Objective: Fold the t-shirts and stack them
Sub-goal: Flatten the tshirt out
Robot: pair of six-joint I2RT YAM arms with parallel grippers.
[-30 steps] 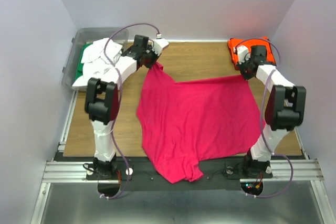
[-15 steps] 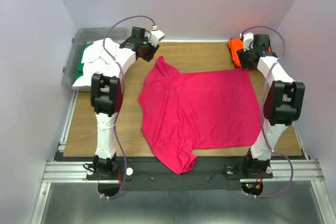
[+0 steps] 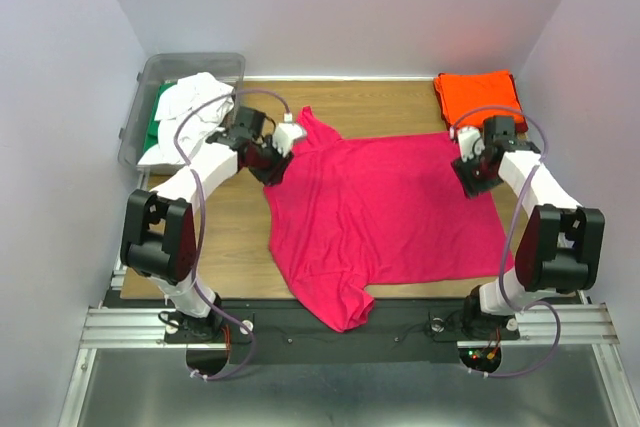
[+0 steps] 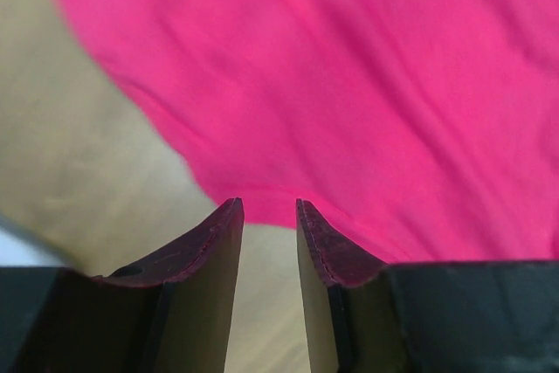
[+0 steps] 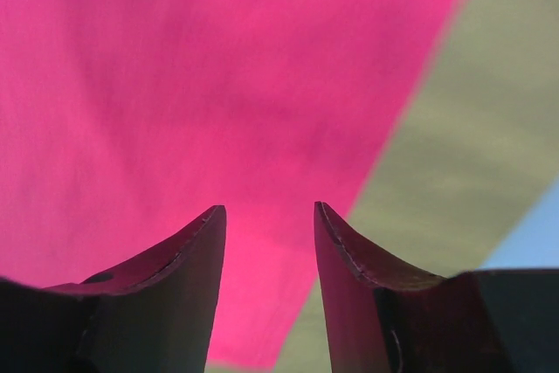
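The magenta t-shirt [image 3: 385,212] lies spread on the counter [image 3: 380,107]. Its left edge is just under and ahead of the left end effector [image 4: 266,207], and its right edge is beneath the right end effector [image 5: 266,211]. Both end effectors are partly open with nothing between the fingers. The risk I see is that each one sits right at a hem, so closing could miss the cloth or catch only a thin fold. Uneven grips would then drag the shirt askew. The folded orange t-shirt [image 3: 478,97] rests beyond the right end effector.

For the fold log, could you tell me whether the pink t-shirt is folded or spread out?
Spread out: the pink t-shirt lies flat, unfolded.
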